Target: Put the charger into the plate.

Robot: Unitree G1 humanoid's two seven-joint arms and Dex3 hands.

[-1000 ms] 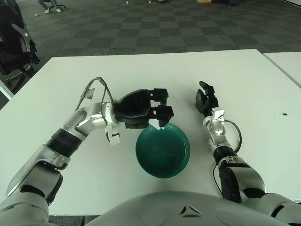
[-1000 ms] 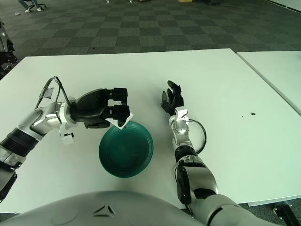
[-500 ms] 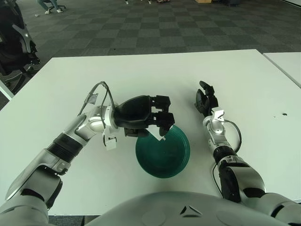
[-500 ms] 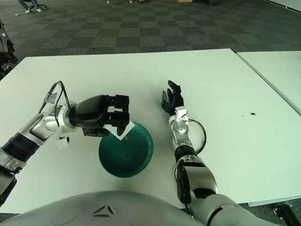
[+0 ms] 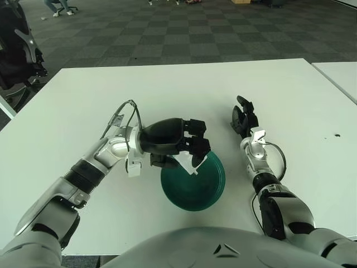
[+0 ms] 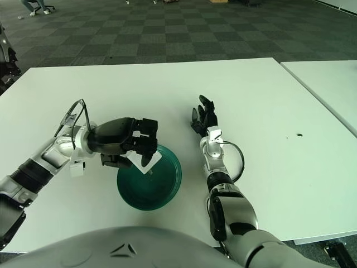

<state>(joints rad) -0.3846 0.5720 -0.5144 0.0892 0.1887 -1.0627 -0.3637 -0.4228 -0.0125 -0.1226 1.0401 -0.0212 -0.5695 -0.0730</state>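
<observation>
A dark green round plate (image 5: 203, 190) lies on the white table near the front edge. My left hand (image 5: 189, 148) is shut on a white charger (image 5: 187, 163) and holds it just over the plate's upper left rim, the charger's corner pointing down into the plate. The charger also shows in the right eye view (image 6: 144, 163). My right hand (image 5: 244, 116) rests on the table to the right of the plate, fingers relaxed and empty.
The white table (image 5: 167, 89) stretches far behind the plate. A second white table (image 5: 340, 75) stands at the right. A small dark mark (image 5: 337, 135) sits on the table at the far right. Grey checkered floor lies beyond.
My left hand has moved down and to the right with the charger, from beside the plate's upper left rim to over the plate. The right hand has not moved.
</observation>
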